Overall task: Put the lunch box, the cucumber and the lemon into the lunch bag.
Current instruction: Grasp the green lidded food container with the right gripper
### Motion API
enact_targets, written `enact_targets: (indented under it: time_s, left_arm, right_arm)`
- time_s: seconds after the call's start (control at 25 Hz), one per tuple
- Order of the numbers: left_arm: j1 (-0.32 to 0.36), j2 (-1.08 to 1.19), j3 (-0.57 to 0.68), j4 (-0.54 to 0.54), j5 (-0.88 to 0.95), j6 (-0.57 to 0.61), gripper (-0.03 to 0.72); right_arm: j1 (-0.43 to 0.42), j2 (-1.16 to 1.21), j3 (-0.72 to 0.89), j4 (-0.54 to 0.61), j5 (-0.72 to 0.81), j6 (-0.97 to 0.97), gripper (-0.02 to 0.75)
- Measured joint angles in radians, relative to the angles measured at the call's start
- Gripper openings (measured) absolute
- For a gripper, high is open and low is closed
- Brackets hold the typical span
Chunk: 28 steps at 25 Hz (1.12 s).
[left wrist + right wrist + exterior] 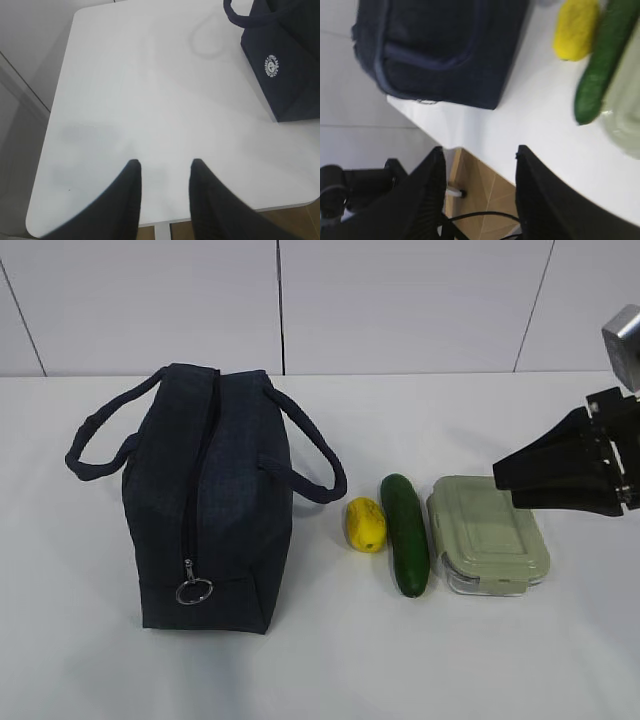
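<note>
White table [330,660], pale panelled wall [400,300], left hand [163,165] and right hand [480,152] parted, empty

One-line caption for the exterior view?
Zipped bag stands left of lemon, cucumber and lunch box; right gripper hovers open.

Right gripper [505,480] enters at 3 o'clock, raised, tips pointing toward 9 o'clock, fingers parted, holding nothing. Left gripper [164,165] seen only from its wrist: fingers apart, empty.
</note>
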<state>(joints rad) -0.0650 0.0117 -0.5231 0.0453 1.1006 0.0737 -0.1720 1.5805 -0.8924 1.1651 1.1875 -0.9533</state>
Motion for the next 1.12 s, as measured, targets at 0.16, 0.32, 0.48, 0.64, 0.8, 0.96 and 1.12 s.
enact_targets:
  time_s: [0.16,0.32,0.48,0.64,0.8,0.96,1.12]
  left_arm:
    - [0.000,0.000,0.000,0.000,0.000,0.000,0.236]
    - [0.000,0.000,0.000,0.000,0.000,0.000,0.236]
    - [0.000,0.000,0.000,0.000,0.000,0.000,0.236]
    - [0.000,0.000,0.000,0.000,0.000,0.000,0.236]
    - [0.000,0.000,0.000,0.000,0.000,0.000,0.236]
    - [0.000,0.000,0.000,0.000,0.000,0.000,0.236]
    - [0.000,0.000,0.000,0.000,0.000,0.000,0.236]
  right_arm:
    - [-0.075,0.052,-0.005,-0.007,-0.002,-0.018,0.354]
    - [-0.123,0.087,-0.014,-0.019,-0.006,-0.049,0.354]
    - [-0.125,0.141,-0.065,-0.094,-0.006,-0.052,0.354]
    - [-0.127,0.205,-0.130,-0.164,-0.006,-0.050,0.354]
    - [-0.132,0.257,-0.178,-0.205,-0.006,-0.050,0.358]
    - [-0.132,0.294,-0.191,-0.215,-0.006,-0.052,0.415]
    - [-0.132,0.316,-0.191,-0.211,-0.006,-0.065,0.549]
